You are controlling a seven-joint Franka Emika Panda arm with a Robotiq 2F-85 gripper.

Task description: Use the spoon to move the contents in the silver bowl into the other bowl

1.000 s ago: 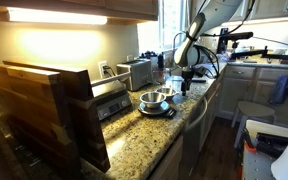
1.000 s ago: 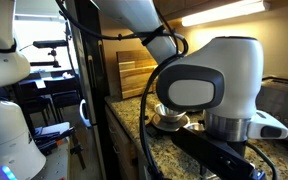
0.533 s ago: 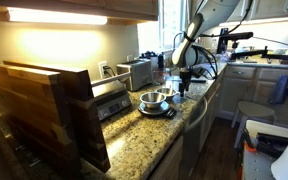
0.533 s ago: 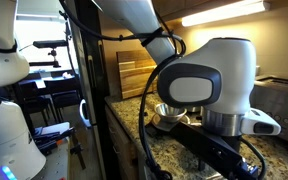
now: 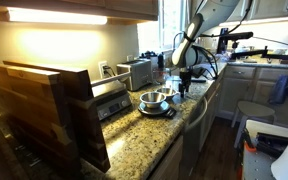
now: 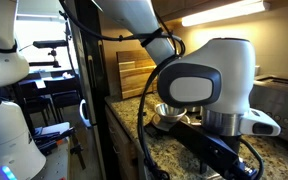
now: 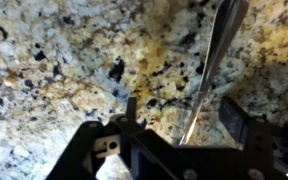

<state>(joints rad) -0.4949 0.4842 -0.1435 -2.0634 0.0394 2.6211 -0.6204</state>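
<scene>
In the wrist view the spoon lies on the speckled granite counter, its shiny handle running down between my fingers. My gripper straddles the handle with the jaws apart. The handle lies nearer the right finger, and a gap shows on each side. In an exterior view the silver bowl sits on a dark base mid-counter, with my gripper lowered just beyond it. The bowl's rim peeks out behind the arm in an exterior view. I can make out the other bowl.
A toaster stands against the wall behind the silver bowl. Wooden cutting boards fill the near end of the counter. The counter's front edge drops off beside the gripper. The arm's large white joint blocks much of an exterior view.
The wrist end of the arm has shifted slightly in an exterior view; the bowl and everything else on the counter stay put.
</scene>
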